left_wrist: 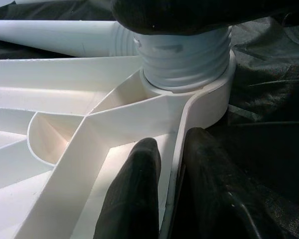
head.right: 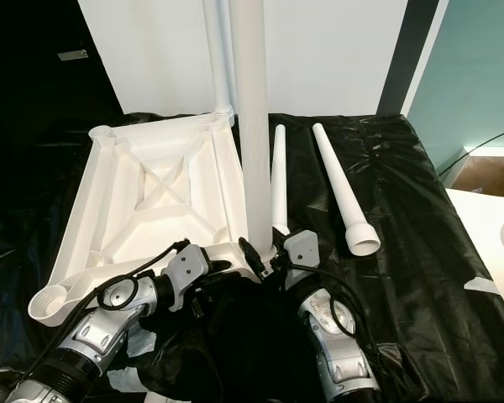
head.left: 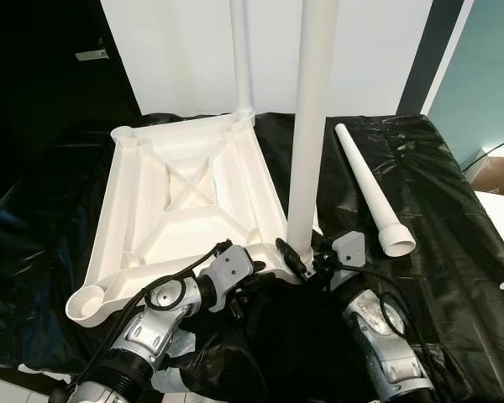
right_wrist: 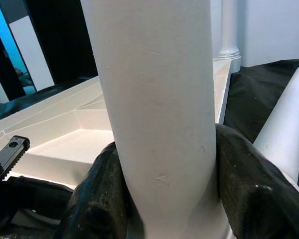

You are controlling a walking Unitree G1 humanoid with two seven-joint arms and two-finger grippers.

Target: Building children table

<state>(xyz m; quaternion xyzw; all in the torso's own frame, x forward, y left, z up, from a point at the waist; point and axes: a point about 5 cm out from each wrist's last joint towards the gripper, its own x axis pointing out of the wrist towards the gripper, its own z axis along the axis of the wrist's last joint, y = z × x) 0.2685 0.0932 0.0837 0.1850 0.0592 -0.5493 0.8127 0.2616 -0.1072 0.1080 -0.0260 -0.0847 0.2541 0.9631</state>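
Observation:
A white plastic table top (head.left: 118,193) lies upside down on black sheeting. One white leg (head.left: 240,59) stands upright in its far right corner socket. A second white leg (head.left: 312,126) stands in the near right corner socket (left_wrist: 189,64), and my right gripper (head.left: 307,262) is shut around its base, its black fingers (right_wrist: 244,189) pressed on both sides. Beside that socket, my left gripper (left_wrist: 172,144) is shut on the table top's thin rim. Two loose legs (head.right: 344,193) (head.right: 279,176) lie on the sheeting to the right.
The black plastic sheeting (head.left: 437,218) covers the work surface and is wrinkled. Open sockets show at the near left corner (head.left: 88,302) and far left corner (head.left: 122,133). A white wall stands behind, with a cardboard box (head.left: 497,172) at the far right.

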